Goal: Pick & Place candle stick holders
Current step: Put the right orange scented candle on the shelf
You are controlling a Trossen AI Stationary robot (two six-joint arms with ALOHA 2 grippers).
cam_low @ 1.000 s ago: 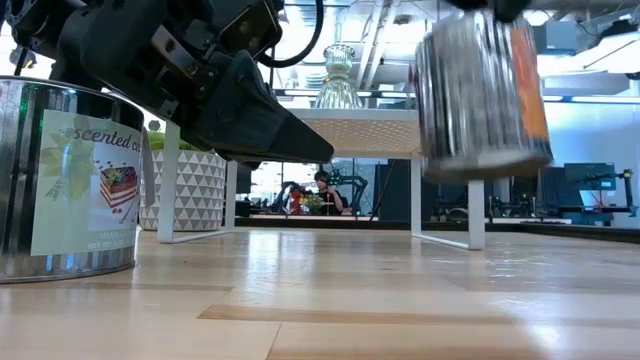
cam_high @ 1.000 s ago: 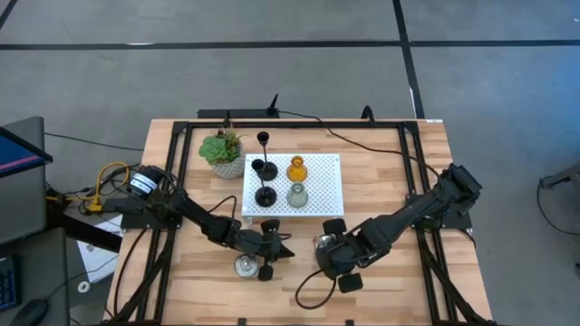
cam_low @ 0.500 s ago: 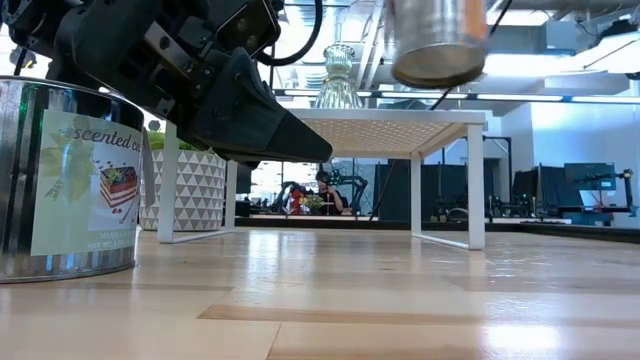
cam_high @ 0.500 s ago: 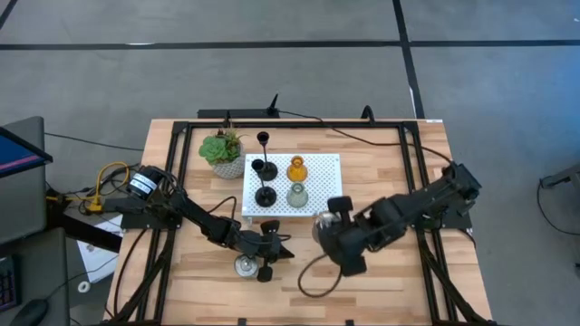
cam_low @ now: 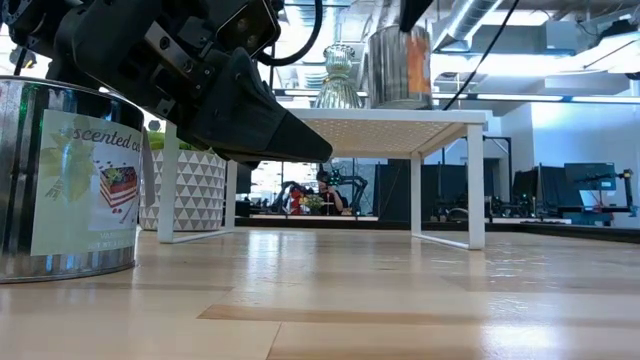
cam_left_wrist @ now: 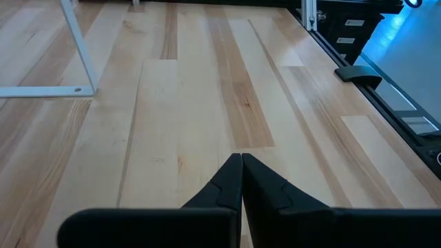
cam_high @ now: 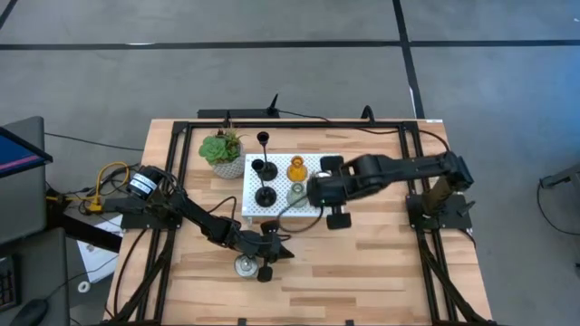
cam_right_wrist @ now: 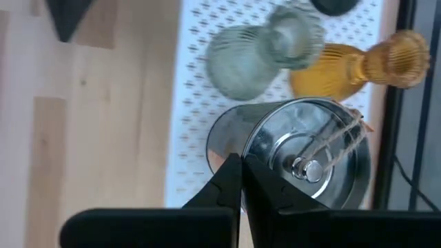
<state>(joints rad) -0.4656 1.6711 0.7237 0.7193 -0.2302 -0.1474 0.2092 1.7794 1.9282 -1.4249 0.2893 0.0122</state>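
Light wood plank table [cam_high: 381, 263], black frame rails along edges. White perforated platform [cam_high: 328, 165] on thin legs, slightly toward 12 o'clock of centre. Potted plant [cam_high: 223, 152] in patterned white pot at platform's 9 o'clock, just beside it. Silvery cup [cam_high: 244, 265] on bare wood toward 7 o'clock of platform, scented-candle label showing in low view. Black cables trail along 12 o'clock edge.
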